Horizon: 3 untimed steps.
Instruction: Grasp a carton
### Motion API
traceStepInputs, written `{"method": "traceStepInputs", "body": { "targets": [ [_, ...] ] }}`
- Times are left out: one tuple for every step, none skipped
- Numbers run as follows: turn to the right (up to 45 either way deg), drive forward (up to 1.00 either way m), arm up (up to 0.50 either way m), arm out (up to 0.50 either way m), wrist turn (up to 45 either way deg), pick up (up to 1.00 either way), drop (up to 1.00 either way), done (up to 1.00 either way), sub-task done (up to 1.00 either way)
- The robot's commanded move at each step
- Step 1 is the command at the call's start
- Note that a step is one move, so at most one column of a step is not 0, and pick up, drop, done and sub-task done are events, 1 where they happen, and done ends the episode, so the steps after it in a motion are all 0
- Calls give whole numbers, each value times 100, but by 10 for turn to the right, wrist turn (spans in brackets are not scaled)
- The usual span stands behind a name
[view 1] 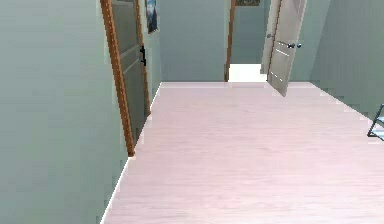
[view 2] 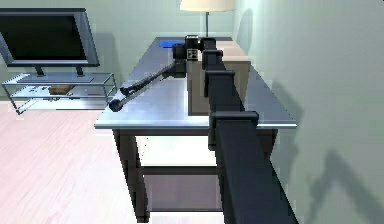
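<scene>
A brown carton-like box (view 2: 198, 95) stands on the grey table (view 2: 150, 110) in the arm side view, its right part hidden behind my dark arm (view 2: 235, 130). The arm reaches out over the tabletop. At its far end the gripper (view 2: 122, 98) slants down to the left, with its thin fingers ending near the table's left edge, well left of the box. Only bare tabletop lies at the fingers' end, so the gripper holds nothing.
A lamp (view 2: 208, 8) stands at the table's far end by the wall. A dark television (view 2: 45, 38) sits on a glass stand (view 2: 55, 88) at the left. The forward view has pale wood floor (view 1: 250, 150), a wood-framed door (view 1: 125, 70) and an ajar door (view 1: 285, 45).
</scene>
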Motion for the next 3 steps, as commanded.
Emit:
{"method": "traceStepInputs", "body": {
  "targets": [
    [0,0,0,0,450,0,0,0,0],
    [0,0,0,0,450,0,0,0,0],
    [0,0,0,0,30,0,0,0,0]
  ]
}}
